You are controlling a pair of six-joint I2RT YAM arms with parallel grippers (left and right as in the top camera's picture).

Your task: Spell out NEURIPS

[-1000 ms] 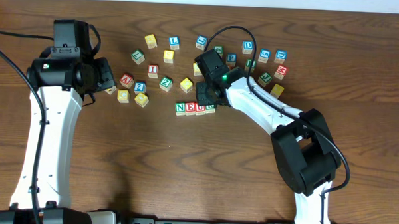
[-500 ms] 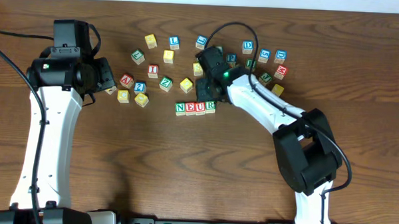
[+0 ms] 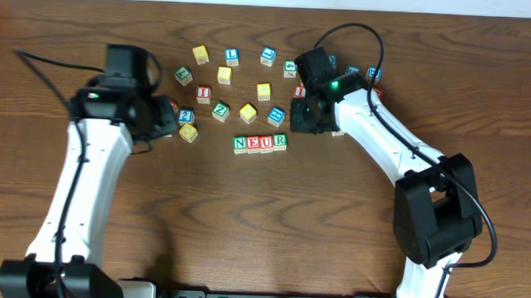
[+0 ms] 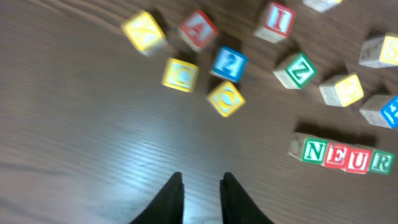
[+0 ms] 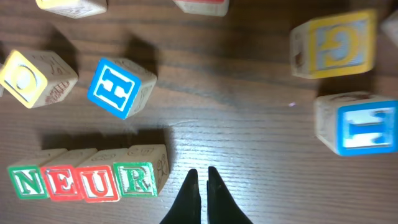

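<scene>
At the middle of the table (image 3: 245, 219), the row (image 3: 259, 143) reads N, E, U, R, its cubes touching side by side. The right gripper (image 5: 200, 186), a second ago down on the R end, has drawn off to the right, fingers together and empty. So four letters look placed, with I, P and S left. The red I (image 3: 204, 95) waits among the loose cubes (image 3: 221, 111) up-left. The left gripper (image 4: 200, 190), fingers narrowly apart and holding nothing, has swung in toward them.
</scene>
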